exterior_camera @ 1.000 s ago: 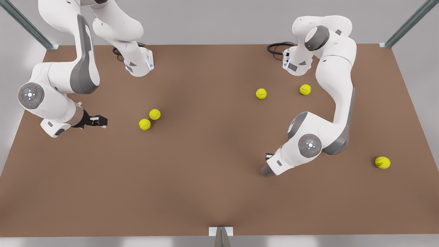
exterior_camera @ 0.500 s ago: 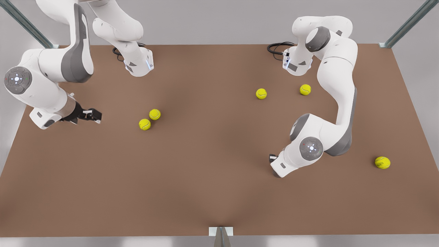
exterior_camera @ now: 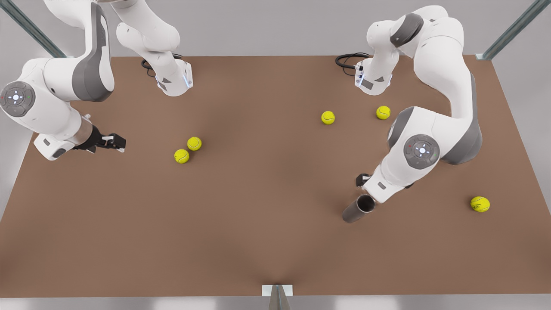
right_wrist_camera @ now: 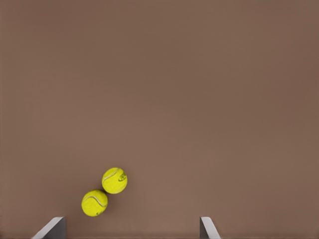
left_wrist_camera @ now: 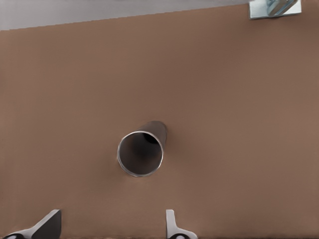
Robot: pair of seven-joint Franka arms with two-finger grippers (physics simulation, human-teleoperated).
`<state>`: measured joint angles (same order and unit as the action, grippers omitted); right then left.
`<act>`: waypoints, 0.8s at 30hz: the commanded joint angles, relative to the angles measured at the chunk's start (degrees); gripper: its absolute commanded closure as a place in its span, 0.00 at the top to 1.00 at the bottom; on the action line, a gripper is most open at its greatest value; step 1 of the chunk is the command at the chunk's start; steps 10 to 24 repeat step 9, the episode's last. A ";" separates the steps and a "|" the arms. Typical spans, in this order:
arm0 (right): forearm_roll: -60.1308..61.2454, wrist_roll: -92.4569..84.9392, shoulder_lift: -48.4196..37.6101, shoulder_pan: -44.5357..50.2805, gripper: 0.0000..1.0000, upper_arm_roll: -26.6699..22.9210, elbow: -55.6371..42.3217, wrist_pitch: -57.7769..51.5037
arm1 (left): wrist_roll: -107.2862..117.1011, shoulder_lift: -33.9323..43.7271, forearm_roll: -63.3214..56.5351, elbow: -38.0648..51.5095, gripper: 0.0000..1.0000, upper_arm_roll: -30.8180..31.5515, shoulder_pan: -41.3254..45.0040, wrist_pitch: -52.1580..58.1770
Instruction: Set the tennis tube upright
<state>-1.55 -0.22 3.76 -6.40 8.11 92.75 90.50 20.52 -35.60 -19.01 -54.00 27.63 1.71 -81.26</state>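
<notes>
The tennis tube (exterior_camera: 357, 210) is a grey cylinder standing on end on the brown table (exterior_camera: 267, 224), hollow mouth up, at the front view's right. The left wrist view looks straight down into the tennis tube (left_wrist_camera: 141, 152). My left gripper (exterior_camera: 363, 180) hangs above and just behind it, apart from it. In its wrist view the left gripper (left_wrist_camera: 109, 231) is open with nothing between its fingers. My right gripper (exterior_camera: 115, 142) waits low at the front view's left, open (right_wrist_camera: 129, 231), pointing toward two tennis balls.
Two yellow-green balls (exterior_camera: 194, 143) (exterior_camera: 181, 156) lie touching left of centre, also in the right wrist view (right_wrist_camera: 114, 180) (right_wrist_camera: 94, 202). Two more balls (exterior_camera: 328, 117) (exterior_camera: 383, 112) lie near the far arm base, another (exterior_camera: 480, 204) at the right edge.
The left arm has risen and drawn back toward the front view's right, uncovering the tube standing on end. The right arm shifted slightly toward the front view's left.
</notes>
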 commanded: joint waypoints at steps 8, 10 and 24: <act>-0.74 0.05 -0.42 -1.16 1.00 -6.35 -6.88 -9.20 | -11.91 26.28 11.01 -31.08 1.00 -9.35 -1.45 -5.93; -0.74 -0.22 -0.86 1.55 1.00 -8.98 -6.88 -9.20 | -11.91 26.28 11.10 -31.08 1.00 -9.35 -1.45 -5.93; -0.74 -0.22 -0.86 1.55 1.00 -8.98 -6.88 -9.20 | -11.91 26.28 11.10 -31.08 1.00 -9.35 -1.45 -5.93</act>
